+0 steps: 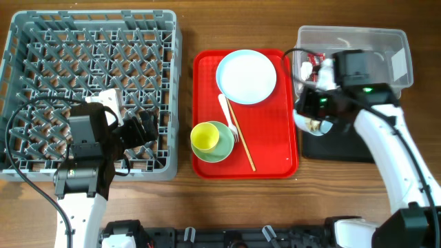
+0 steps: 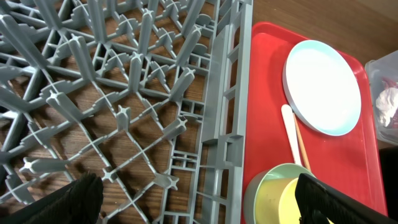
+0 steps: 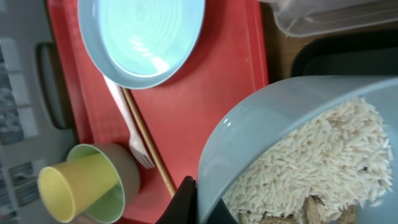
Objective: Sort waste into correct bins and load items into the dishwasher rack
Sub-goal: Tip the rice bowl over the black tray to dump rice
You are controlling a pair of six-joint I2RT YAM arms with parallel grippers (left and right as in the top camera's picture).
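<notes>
With right gripper clamped on bowl rim, holds scraps at black tray's edge, 3 o'clock on tabletop, likely for dumping. Holds left gripper spread, empty, above rack at 9 o'clock, ready for dishes.

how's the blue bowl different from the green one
The light blue bowl holds off-white food scraps; the pale green bowl holds the yellow cup. The blue one is gripped by the right gripper; the green one sits on the red tray. Both are round pastel bowls.
</notes>
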